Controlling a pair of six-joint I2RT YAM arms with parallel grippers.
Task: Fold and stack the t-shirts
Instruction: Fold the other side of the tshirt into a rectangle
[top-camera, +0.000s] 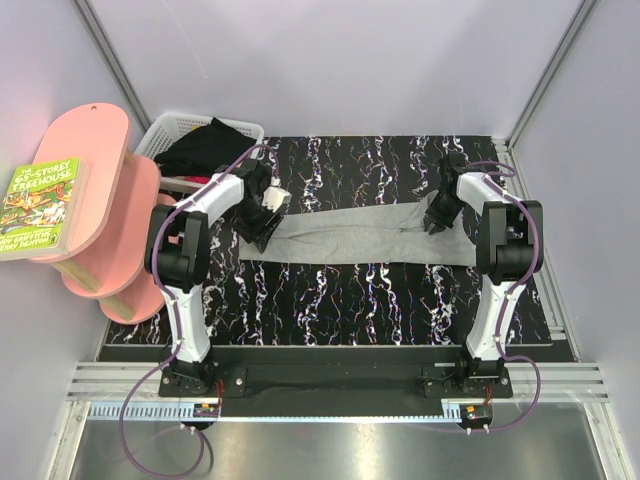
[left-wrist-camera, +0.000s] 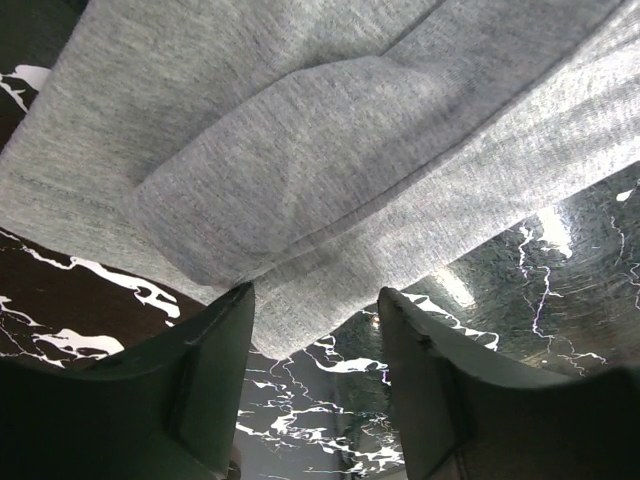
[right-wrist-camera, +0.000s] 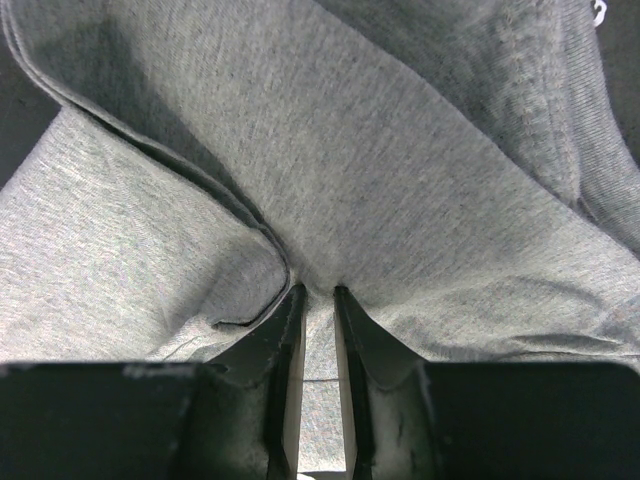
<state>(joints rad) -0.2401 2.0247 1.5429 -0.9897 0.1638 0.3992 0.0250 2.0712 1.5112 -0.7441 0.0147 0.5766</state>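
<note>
Grey tee (top-camera: 360, 240) folded to a strip on bench (top-camera: 330, 300); L tool (left-wrist-camera: 315, 295) open, R tool (right-wrist-camera: 318, 290) slightly open over it; black tee (top-camera: 205, 145) not yet folded.

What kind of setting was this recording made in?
Most likely a robot test cell, not a home: plain walls on metal framing, a marble-patterned table, and staged props like a pink shelf and grey t-shirt.

— What kind of place is shown?
— A robotics lab is indicated: the left arm (top-camera: 186, 300) and right arm (top-camera: 492, 300) are bolted to a metal rail (top-camera: 330, 392), and the table (top-camera: 340, 290) is enclosed by plain white panels (top-camera: 330, 60).
</note>
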